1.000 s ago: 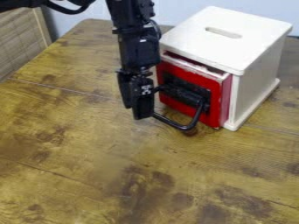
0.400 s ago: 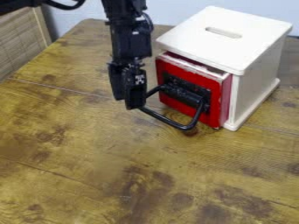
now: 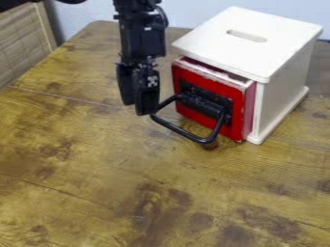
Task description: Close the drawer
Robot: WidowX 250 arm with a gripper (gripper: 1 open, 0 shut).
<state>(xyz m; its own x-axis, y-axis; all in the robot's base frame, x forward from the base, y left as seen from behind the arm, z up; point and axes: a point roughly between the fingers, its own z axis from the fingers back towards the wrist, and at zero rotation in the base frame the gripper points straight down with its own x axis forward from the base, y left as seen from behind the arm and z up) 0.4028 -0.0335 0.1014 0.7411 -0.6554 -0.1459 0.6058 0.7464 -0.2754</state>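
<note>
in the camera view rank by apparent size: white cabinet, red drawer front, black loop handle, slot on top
1. white cabinet
2. red drawer front
3. black loop handle, close to the drawer front in spread
4. slot

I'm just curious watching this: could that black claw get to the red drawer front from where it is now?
Probably yes. The claw hangs open just left of the drawer, beside its loop handle. Only bare table lies around it, so nothing seems to block a push, though the handle sticks out in front.
</note>
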